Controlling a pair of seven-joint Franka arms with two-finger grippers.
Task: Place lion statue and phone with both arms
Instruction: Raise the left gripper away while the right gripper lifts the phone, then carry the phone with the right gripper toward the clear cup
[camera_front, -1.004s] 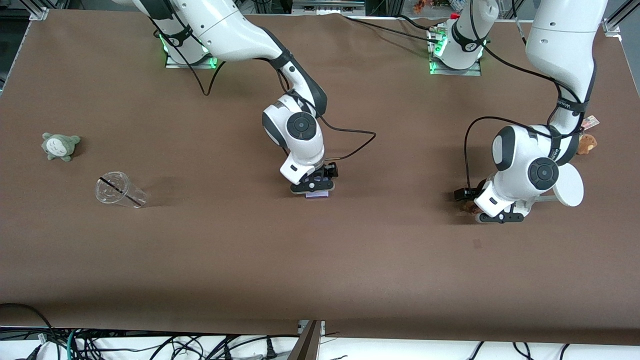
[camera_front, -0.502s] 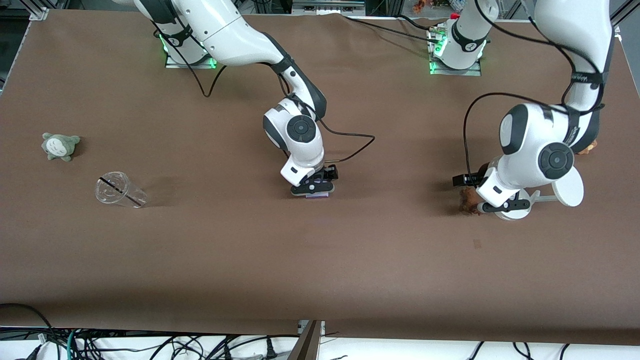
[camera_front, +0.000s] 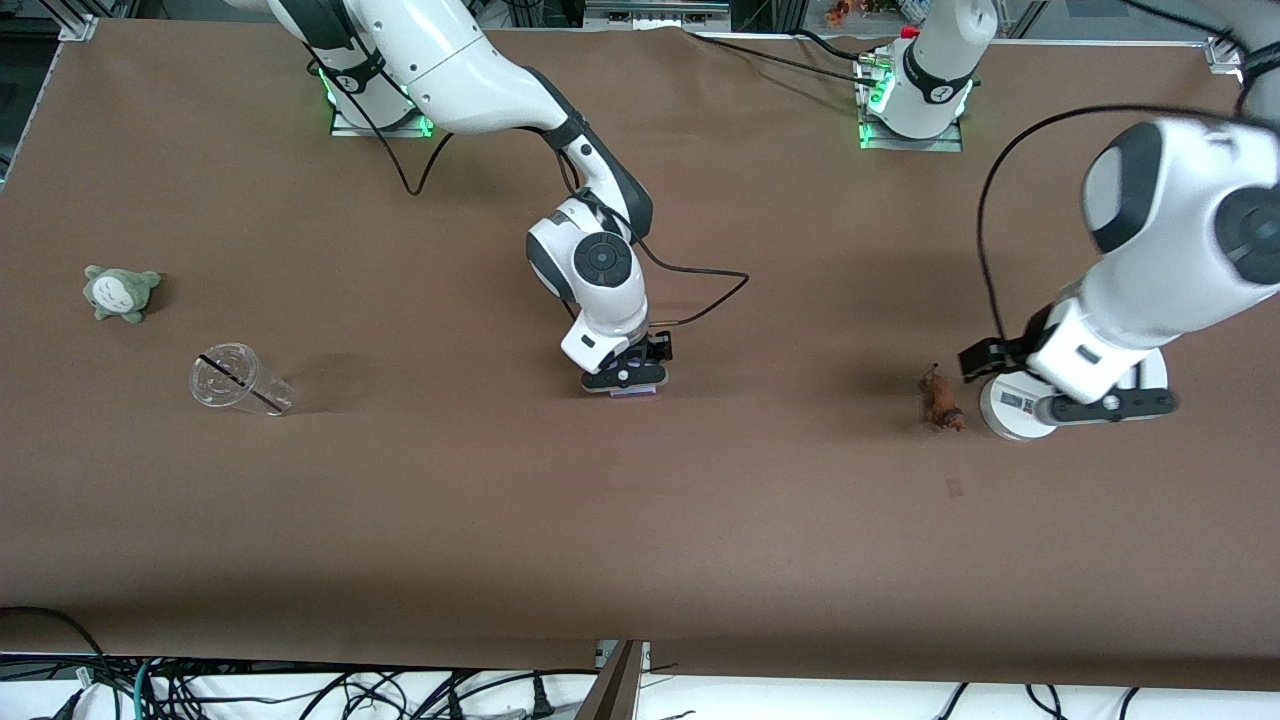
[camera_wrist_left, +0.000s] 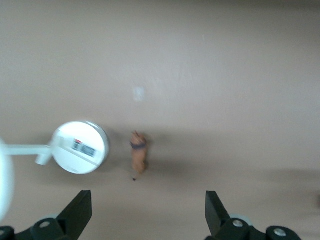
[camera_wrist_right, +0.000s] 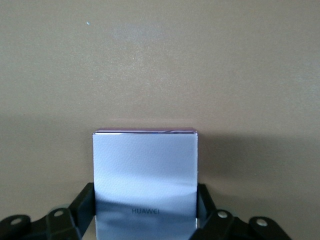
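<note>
The phone (camera_front: 634, 393) is a flat lavender-white rectangle at the middle of the table, and it fills the lower middle of the right wrist view (camera_wrist_right: 145, 165). My right gripper (camera_front: 625, 378) is down on it, a black finger (camera_wrist_right: 86, 196) pressed against each long edge, shut on it. The lion statue (camera_front: 941, 400) is a tiny orange-brown figurine lying alone on the brown cloth toward the left arm's end, next to a white stand. My left gripper (camera_front: 1105, 405) hangs open in the air over that stand with nothing between its fingers. The left wrist view looks down on the lion (camera_wrist_left: 139, 156).
The white round-based stand (camera_front: 1010, 408) sits beside the lion, also seen in the left wrist view (camera_wrist_left: 80, 147). Toward the right arm's end lie a grey-green plush (camera_front: 121, 291) and a clear plastic cup (camera_front: 238, 380) on its side.
The left arm has lifted off the lion and swung up toward its own end of the table, leaving the lion uncovered. The right gripper has closed on the phone without moving off.
</note>
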